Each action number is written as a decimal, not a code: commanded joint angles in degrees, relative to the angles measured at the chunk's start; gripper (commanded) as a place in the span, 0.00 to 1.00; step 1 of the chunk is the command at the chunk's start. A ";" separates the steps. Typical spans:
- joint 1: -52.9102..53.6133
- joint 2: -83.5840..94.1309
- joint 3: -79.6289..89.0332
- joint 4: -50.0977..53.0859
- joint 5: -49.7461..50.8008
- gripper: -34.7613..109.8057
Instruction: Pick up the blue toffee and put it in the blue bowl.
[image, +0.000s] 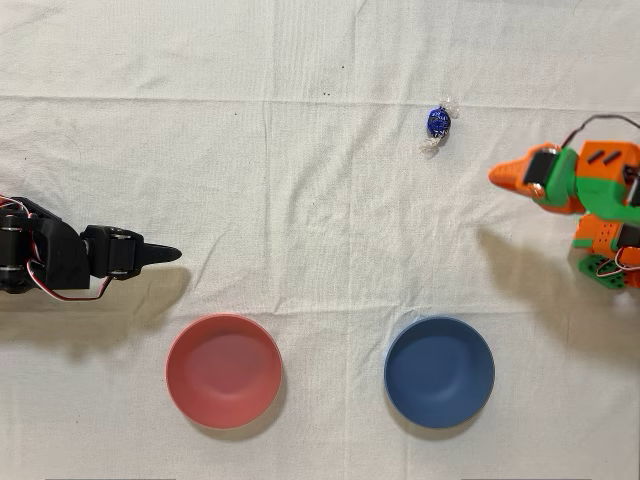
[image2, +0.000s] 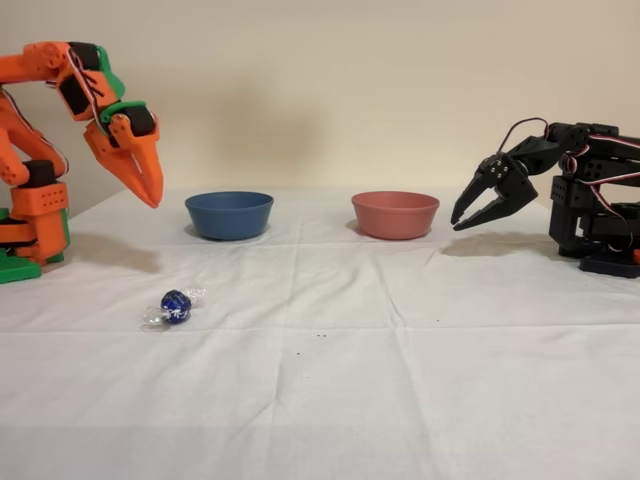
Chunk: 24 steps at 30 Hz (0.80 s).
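The blue toffee (image: 438, 124) (image2: 176, 306), dark-blue foil with clear twisted ends, lies alone on the white cloth. In the overhead view it is at the upper right; in the fixed view it is at the front left. The blue bowl (image: 439, 372) (image2: 229, 215) sits empty. My orange gripper (image: 497, 177) (image2: 154, 200) hangs above the cloth, pointing down, with its jaws together and nothing between them. It is off to one side of the toffee, well above it, and apart from the bowl.
A pink-red bowl (image: 223, 370) (image2: 395, 214) of the same size stands beside the blue one. The idle black arm (image: 60, 258) (image2: 560, 195) sits at the opposite side of the table. A wrinkled white cloth (image: 320, 200) covers the table.
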 joint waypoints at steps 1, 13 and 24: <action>2.99 -4.92 -7.29 0.62 2.02 0.24; 9.32 -18.63 -17.31 -0.09 2.64 0.24; 13.36 -24.52 -17.14 -1.41 -3.78 0.30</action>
